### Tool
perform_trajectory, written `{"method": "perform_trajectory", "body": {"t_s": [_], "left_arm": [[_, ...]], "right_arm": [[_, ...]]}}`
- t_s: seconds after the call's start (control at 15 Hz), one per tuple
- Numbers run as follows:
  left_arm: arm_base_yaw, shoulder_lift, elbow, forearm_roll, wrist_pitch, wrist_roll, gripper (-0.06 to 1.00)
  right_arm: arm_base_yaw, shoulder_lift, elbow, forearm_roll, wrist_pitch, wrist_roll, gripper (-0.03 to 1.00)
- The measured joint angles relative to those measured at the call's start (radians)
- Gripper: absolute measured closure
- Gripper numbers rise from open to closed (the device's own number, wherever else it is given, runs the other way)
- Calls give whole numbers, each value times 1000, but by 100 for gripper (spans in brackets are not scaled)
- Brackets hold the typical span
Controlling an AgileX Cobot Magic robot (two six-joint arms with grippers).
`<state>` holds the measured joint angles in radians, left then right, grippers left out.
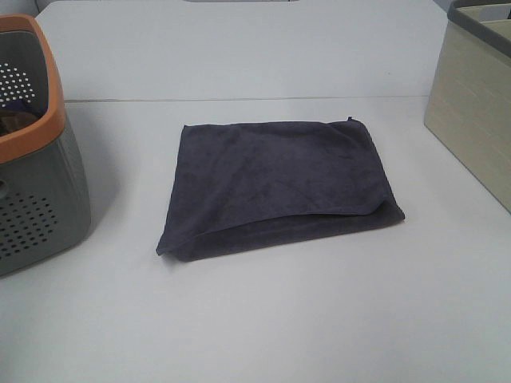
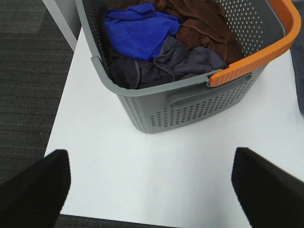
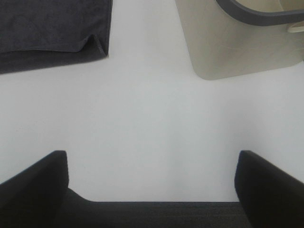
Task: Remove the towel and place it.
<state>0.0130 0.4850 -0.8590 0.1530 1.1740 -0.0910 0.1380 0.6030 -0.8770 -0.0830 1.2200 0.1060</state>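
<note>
Towel folded flat mid-table, between grey basket and beige bin, untouched. Left gripper and right gripper spread wide, empty, off the cloth; placed, apparently.

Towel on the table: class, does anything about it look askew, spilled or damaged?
Nothing serious. The towel lies folded on the table, but unevenly: its top layer stops short, leaving the lower layer showing along the front edge. No damage shows.

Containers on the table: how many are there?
2. The grey basket with orange rim stands at the table's left edge; the beige bin stands at the right edge. Others may sit outside the views.
</note>
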Motion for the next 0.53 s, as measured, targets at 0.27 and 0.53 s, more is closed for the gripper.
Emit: {"method": "perform_trajectory", "body": {"t_s": [0.27, 0.53], "left_arm": [[0, -169, 56, 2, 12, 13, 8], [0, -367, 123, 4, 21, 28, 8]], "right_arm": [[0, -175, 118, 11, 0, -25, 10], [0, -444, 240, 83, -57, -43, 10]]}}
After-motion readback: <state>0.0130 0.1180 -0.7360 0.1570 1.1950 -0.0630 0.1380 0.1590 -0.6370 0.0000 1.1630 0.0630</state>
